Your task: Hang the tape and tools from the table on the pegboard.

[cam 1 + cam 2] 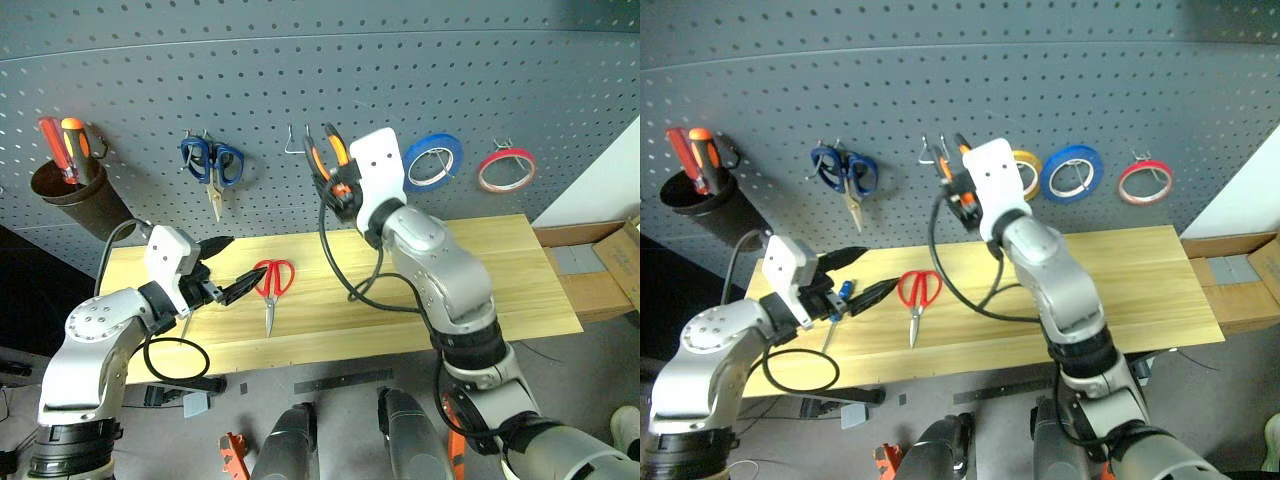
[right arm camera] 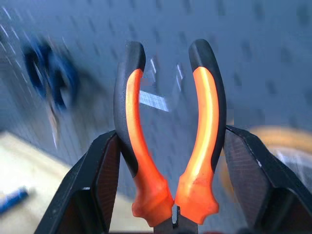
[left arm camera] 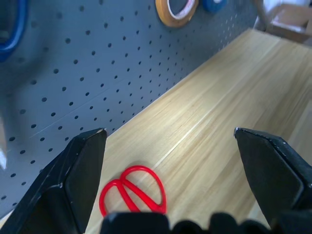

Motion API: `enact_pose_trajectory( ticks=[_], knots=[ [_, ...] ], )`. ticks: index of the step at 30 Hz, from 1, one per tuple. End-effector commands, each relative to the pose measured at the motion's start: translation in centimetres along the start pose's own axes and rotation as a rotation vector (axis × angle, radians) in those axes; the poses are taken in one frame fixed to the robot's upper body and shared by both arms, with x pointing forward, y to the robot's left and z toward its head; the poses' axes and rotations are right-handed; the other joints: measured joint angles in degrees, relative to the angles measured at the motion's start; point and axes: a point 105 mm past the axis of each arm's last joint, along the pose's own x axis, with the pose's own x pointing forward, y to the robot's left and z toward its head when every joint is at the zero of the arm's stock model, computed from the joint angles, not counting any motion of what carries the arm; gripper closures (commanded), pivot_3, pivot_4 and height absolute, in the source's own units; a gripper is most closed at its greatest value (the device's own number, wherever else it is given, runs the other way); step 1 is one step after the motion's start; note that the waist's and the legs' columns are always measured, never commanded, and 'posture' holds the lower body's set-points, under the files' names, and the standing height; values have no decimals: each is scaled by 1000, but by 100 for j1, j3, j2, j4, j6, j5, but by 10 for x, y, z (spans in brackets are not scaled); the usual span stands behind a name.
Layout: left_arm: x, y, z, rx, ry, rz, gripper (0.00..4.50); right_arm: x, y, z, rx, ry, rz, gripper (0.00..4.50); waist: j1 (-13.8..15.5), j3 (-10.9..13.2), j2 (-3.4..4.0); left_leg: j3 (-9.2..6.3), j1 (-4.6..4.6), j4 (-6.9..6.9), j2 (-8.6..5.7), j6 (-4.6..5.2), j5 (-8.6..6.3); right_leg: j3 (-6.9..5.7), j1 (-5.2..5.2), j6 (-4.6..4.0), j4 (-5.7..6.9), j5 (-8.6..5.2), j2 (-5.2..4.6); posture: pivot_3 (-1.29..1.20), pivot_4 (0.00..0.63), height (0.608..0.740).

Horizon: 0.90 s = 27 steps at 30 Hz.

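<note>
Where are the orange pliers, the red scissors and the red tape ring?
orange pliers point(image 2: 170, 146), right wrist view, on the orange handles.
red scissors point(image 1: 273, 279), left eye view, on the red handle loops.
red tape ring point(image 1: 505, 170), left eye view, on the ring's band.

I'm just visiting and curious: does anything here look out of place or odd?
Nothing looks damaged or spilled. The red-handled scissors and a small blue-handled screwdriver lie loose on the table, while the other tools and tapes hang on the pegboard. The right gripper holds the pliers by a hook.
</note>
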Motion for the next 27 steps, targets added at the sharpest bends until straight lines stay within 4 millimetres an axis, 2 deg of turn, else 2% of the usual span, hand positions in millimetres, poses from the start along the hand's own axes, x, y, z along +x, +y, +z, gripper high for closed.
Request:
enact_pose_trajectory(
  ticks=[1,8,14,19,27],
  knots=[
    [-11,3,17,20,-54,33,0,12,8,46,6,-170,47,1808,10,-3,-2,3,0,0,0,0,0,1,-2,-3,1,2,0,42,184,740],
    [-15,9,24,15,-86,69,0,38,19,85,33,-320,84,1808,97,-48,-18,1,1,-2,1,-4,1,-2,-3,-5,2,3,2,77,174,740],
    [-9,6,31,6,-124,60,0,49,18,106,43,-464,66,1808,188,-82,-43,-2,1,-1,3,-10,2,-2,-4,-6,2,4,8,97,169,740],
    [0,3,39,-5,-162,50,0,54,17,108,11,-552,49,1808,232,-98,-54,-2,2,0,3,-12,3,-1,-4,-8,3,5,11,106,170,740],
    [16,3,60,-47,-247,49,0,57,15,92,-15,-622,22,1808,239,-99,-55,-6,2,0,8,-25,7,1,-5,-15,5,9,29,121,180,740]
  ],
)
